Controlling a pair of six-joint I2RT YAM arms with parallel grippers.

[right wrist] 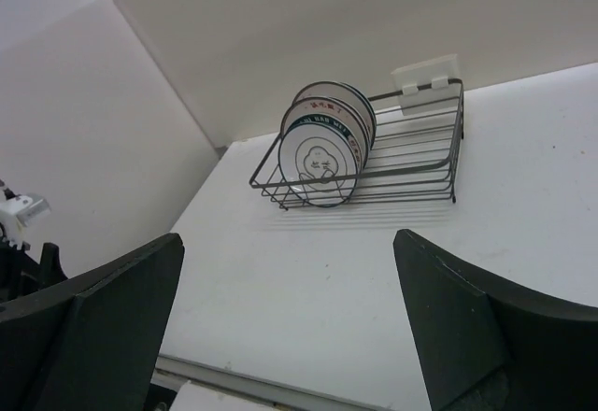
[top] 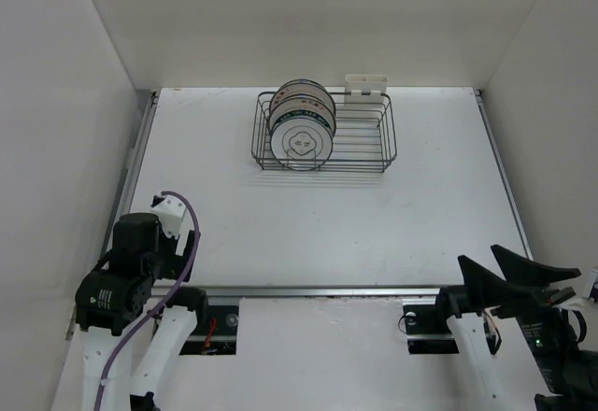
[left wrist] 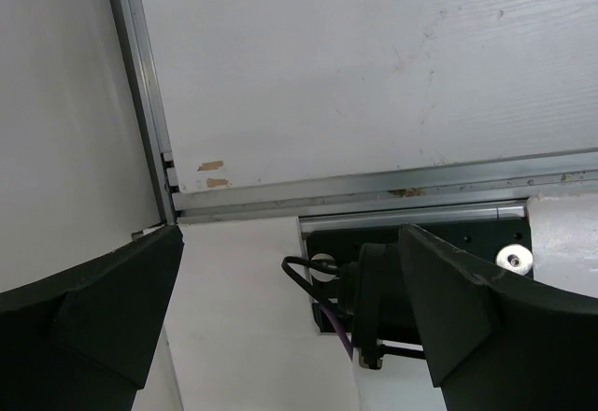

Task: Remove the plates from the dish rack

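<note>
The plates [top: 301, 135] stood upright in a row at the left end of the dish rack [top: 363, 142], which sat at the middle of the desk's [top: 327, 224] far edge. The right gripper [top: 476, 253] hung high over the near right corner, fingers apart, aimed at the rack. The left gripper [left wrist: 290, 235] was folded back at the near left corner, pointing down at the near edge, fingers apart too.

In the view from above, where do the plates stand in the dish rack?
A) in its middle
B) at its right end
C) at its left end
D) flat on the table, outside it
C: the plates stand on edge, packed together at the left end of the dish rack, away from the white holder on its far right corner.
</note>
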